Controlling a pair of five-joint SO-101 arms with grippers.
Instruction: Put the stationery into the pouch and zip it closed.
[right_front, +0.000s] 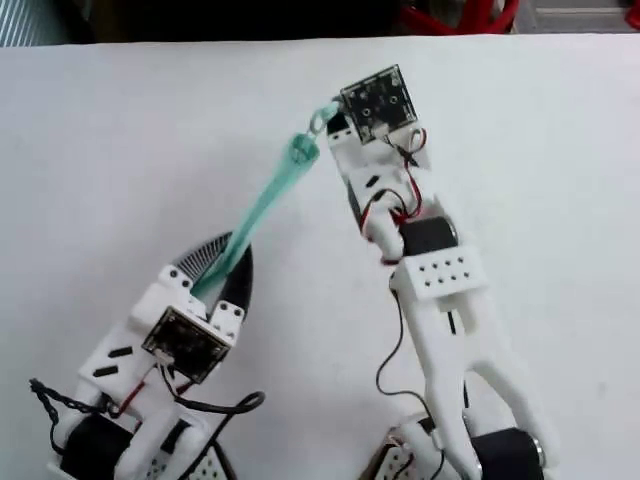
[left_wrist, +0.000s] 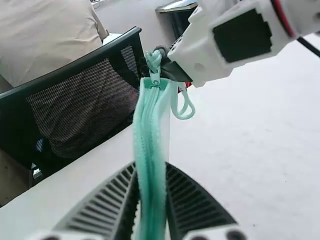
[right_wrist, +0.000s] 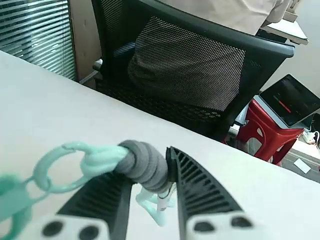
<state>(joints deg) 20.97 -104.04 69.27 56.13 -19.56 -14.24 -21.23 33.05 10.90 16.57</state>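
White tabletop (right_front: 120, 150) w/ slim, translucent mint pouch (right_front: 257, 215).

The pouch (right_front: 250, 215) is translucent mint green, and its zipper (left_wrist: 150, 150) teeth and pull loop (right_wrist: 97, 161) are the same mint. The cord (right_wrist: 145, 162) wound at the pull is plain grey. The jaws are black and ribbed. The left arm (right_front: 130, 350) and right arm (right_front: 450, 300) are white with black motors and red and black wires. The tabletop (right_front: 120, 150) is plain white. The chair (right_wrist: 200, 75) is black mesh.
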